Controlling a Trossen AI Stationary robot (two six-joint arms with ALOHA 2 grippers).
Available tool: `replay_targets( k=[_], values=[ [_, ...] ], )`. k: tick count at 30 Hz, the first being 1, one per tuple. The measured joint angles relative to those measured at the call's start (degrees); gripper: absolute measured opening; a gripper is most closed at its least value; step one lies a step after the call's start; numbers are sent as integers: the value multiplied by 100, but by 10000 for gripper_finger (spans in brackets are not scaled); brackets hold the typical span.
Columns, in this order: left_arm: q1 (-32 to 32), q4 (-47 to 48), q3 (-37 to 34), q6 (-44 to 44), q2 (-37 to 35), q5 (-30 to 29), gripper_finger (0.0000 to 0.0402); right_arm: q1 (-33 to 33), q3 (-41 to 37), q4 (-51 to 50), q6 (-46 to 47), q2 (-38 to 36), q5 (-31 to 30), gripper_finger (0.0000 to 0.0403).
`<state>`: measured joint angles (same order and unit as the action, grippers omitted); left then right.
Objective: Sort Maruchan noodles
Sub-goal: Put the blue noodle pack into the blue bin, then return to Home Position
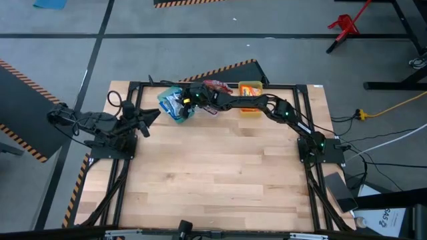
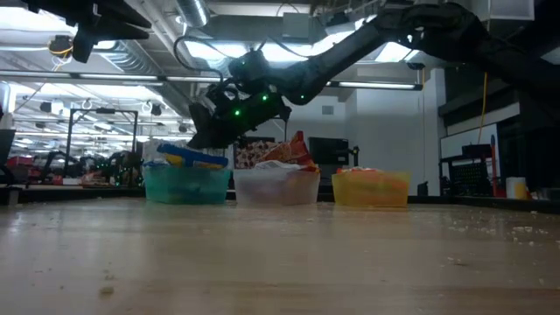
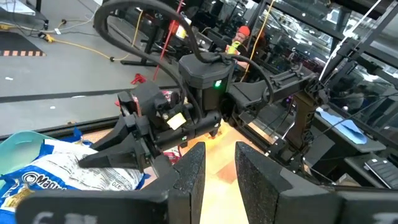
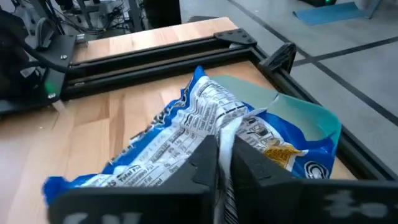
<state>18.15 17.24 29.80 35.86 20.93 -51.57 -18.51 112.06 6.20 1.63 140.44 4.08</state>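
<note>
Blue Maruchan packets (image 1: 173,103) are piled in the green bin (image 4: 311,118) at the table's far edge. The top one lies printed back up (image 4: 205,118) and sticks out over the rim. Red packets (image 2: 293,150) fill the clear bin (image 2: 276,188), and orange ones fill the yellow bin (image 1: 250,89). My right gripper (image 4: 224,155) reaches across to the green bin and is shut on the top blue packet. My left gripper (image 3: 219,168) waits open at the table's left side, pointing toward the bins. My right gripper pinches a raised fold of wrapper (image 4: 227,134) on the back of the top blue packet between its two fingers. The fingers slant down from the table's right side. The packet rests on the pile in the green bin, with one end (image 4: 59,186) over the rim.
The three bins stand in a row along the far edge, inside the black frame rails (image 1: 280,87). The right arm (image 1: 267,103) stretches over the clear and yellow bins. Bare wood (image 1: 213,167) fills the middle and near part of the table.
</note>
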Motion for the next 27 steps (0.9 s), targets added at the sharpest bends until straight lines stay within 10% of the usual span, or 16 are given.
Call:
replay_targets(
  k=[18, 27],
  values=[
    [2, -40, 36, -307, -23, 110, 82, -32, 1457, -1502, -67, -82, -52, 191],
    [8, -28, 910, -1862, -70, 1957, 82, -64, 1640, -4026, -964, -2148, 1201, 194]
  ],
)
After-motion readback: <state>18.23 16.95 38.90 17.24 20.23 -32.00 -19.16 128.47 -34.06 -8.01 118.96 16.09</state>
